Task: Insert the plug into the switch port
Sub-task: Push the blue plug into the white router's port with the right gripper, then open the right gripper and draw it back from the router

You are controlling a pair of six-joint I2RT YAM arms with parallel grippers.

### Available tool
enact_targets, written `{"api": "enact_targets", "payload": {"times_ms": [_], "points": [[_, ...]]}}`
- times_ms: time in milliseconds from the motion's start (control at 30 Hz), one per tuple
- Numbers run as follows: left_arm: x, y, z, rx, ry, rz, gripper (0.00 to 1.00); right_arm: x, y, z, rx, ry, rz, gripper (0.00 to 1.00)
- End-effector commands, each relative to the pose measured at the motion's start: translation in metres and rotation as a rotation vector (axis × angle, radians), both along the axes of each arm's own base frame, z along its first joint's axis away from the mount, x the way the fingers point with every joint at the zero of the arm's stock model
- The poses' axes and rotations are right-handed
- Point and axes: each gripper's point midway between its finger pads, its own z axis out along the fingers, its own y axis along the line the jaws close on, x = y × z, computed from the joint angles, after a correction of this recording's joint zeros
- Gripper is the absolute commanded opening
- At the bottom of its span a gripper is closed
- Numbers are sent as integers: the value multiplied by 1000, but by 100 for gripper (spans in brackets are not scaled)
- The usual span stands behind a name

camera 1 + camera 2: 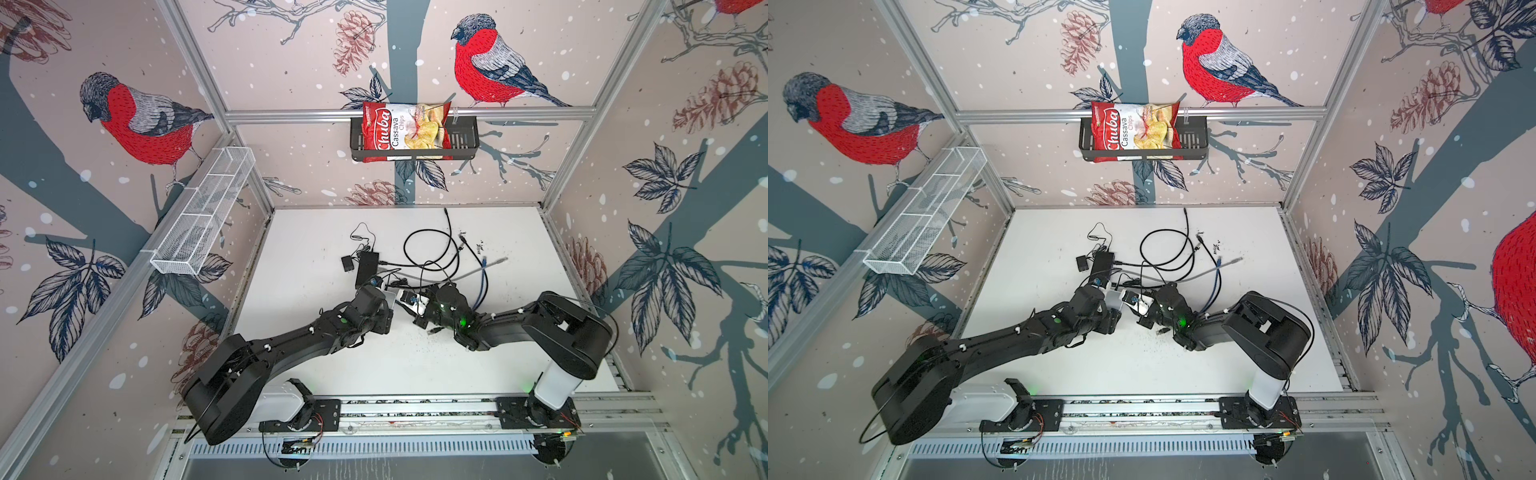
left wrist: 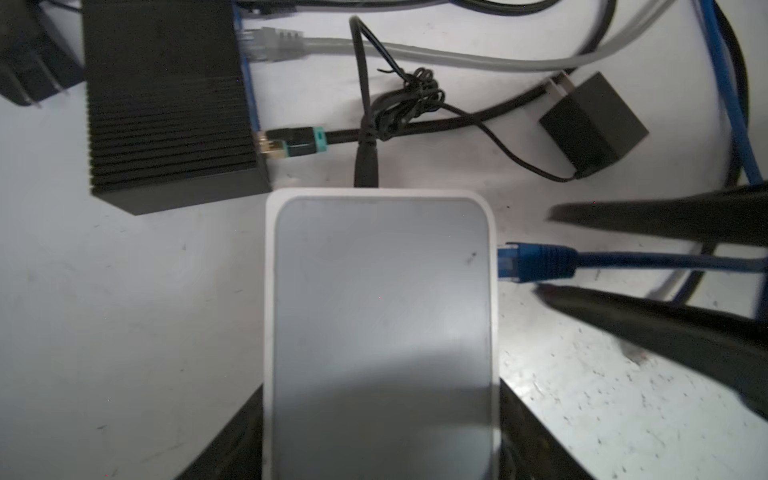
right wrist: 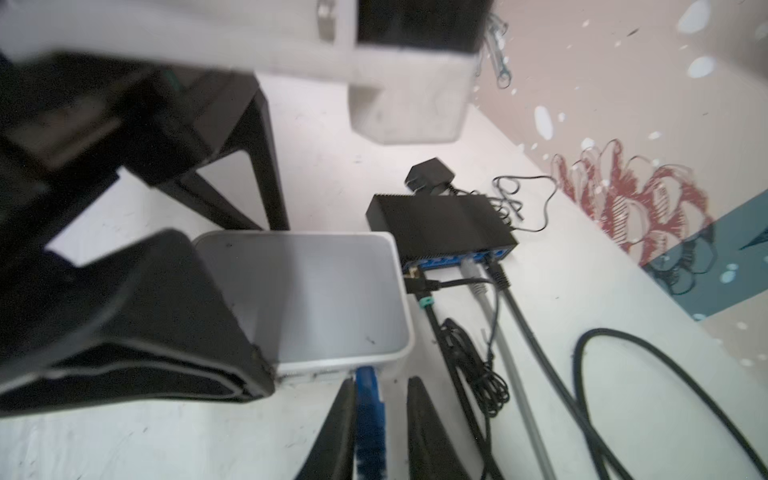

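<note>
The left gripper [image 2: 380, 415] is clamping the white switch [image 2: 380, 324]. The blue plug [image 2: 536, 264] is sitting in its side port [image 2: 500, 262], lying lengthwise between the slightly parted fingers of the right gripper [image 3: 382, 384], apparently unclamped.

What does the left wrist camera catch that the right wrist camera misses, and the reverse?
Only the left wrist view: the power adapter lying among the cables, prongs showing. Only the right wrist view: the pinecone wallpaper. Both: the white switch, the blue plug at its edge, the black switch with its gray plug, and the open right pincer straddling the blue cable.
</note>
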Motion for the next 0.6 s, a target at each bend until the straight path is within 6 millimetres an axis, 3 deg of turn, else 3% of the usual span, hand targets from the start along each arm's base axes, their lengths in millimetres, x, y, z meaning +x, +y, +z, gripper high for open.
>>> {"api": "enact_targets", "payload": {"times_ms": [0,200,333,367,400,433,567], "points": [[8,7,-1,-17,12,89,40,11,-10,14,37,-34,-67,29],[12,16,-13,25,43,144,42,18,-32,25,63,-18,-137,35],[16,23,-23,85,65,183,51,22,-49,45,145,32,-165,41],[17,22,-24,90,69,183,54,22,-52,50,167,45,-168,47],[17,22,-27,100,75,185,57,23,-56,56,191,59,-171,64],[19,22,-29,106,78,191,61,22,-59,60,206,70,-170,100],[20,21,-34,124,94,188,69,22,-70,76,241,65,-195,100]]}}
